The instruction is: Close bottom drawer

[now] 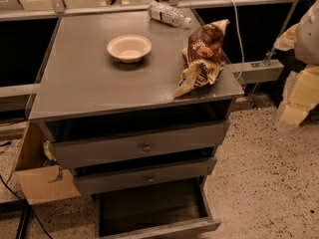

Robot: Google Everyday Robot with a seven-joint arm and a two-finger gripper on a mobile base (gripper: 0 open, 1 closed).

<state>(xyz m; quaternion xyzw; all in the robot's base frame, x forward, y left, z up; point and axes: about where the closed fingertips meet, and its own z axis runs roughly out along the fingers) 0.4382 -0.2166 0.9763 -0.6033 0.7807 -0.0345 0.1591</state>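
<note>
Drawers in three tiers fill the front of a grey desk (84, 78), each one standing out from the frame. The bottom drawer (149, 208) is pulled out farthest, its dark box interior exposed and its slim front panel reaching the lower edge of the view. Above it, the middle drawer (144, 176) and the top drawer (139, 146) are ajar by a smaller amount. On the desk sit a pale bowl (129, 48) near the centre, a water bottle (168, 14) lying on its side at the back, and a crumpled snack bag (203, 56) at the right edge. The gripper (297, 101) shows as pale shapes at the far right, above the speckled floor (264, 183), well apart from the bottom drawer; whether it is spread or closed is not discernible. A cardboard box (42, 183) sits beside the desk on the left.
</note>
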